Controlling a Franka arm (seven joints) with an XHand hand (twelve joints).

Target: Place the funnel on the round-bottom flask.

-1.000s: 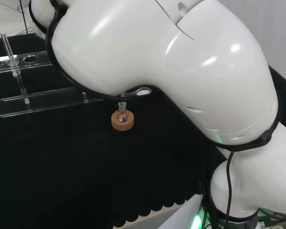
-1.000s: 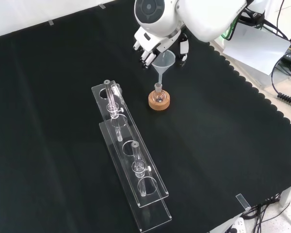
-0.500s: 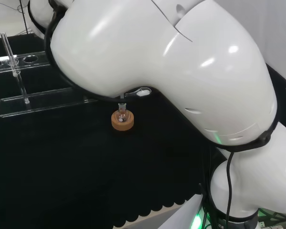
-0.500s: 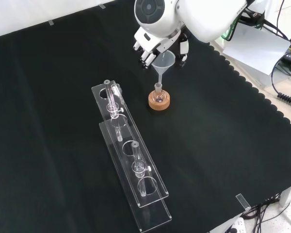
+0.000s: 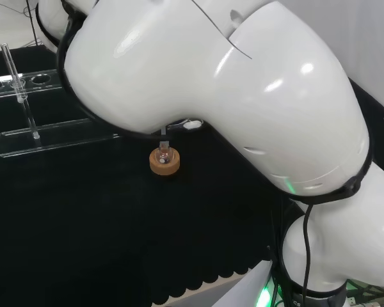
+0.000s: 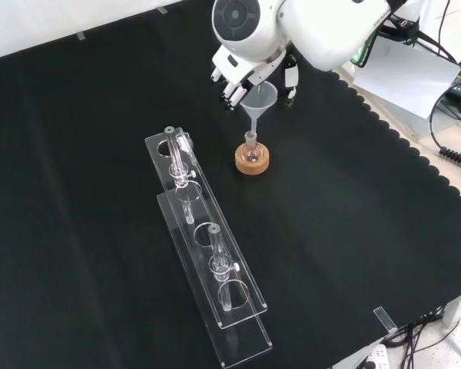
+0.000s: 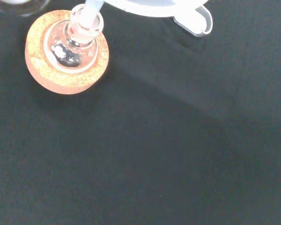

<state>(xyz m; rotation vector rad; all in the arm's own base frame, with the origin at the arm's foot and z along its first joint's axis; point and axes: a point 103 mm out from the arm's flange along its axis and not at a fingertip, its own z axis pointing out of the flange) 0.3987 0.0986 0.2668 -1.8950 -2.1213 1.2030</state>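
Now the robot hand (image 6: pixel 250 73) holds the funnel (image 6: pixel 259 98) by its rim, its stem at the mouth of the flask (image 6: pixel 251 152) on the cork ring (image 6: pixel 252 161). Front view: bare cloth lies right of the ring, the clear rack (image 6: pixel 207 254) just left, and the counter (image 6: pixel 415 200) edge is well off.

lab | round-bottom flask (image 6: pixel 250 151) on cork ring (image 6: pixel 251 161) | test-tube rack (image 6: pixel 207 246)

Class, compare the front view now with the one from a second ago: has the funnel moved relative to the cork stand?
No. The funnel has kept its place in the front view, relative to the cork stand; its stem stays over the flask's neck.
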